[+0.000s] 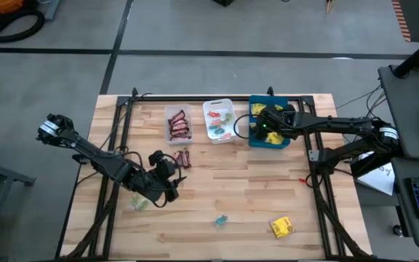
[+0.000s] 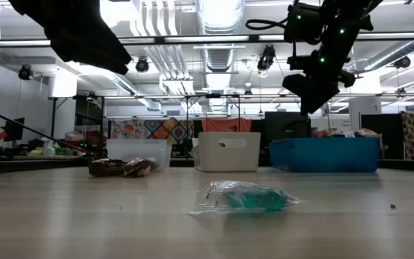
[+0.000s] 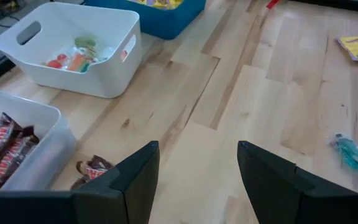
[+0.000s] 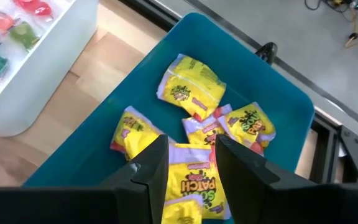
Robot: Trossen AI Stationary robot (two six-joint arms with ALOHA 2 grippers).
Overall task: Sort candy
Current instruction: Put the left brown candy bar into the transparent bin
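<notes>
Yellow packets (image 4: 191,93) sit piled in the blue tray (image 4: 272,93); right gripper (image 4: 191,163) hovers above, fingers apart, nothing held. Crinkly, light, slippery, so pinch mid-packet. Left gripper (image 3: 197,180) waits open, well away from the tray.

Three trays (image 1: 178,110), two robot arms (image 1: 100,161), one loose yellow packet (image 1: 281,227), one loose teal sweet (image 1: 220,220)

Both arms are dark, slim and jointed, with white bands near the elbows. Green lights glow on the right arm. Each gripper has flat, matte black fingers.
</notes>
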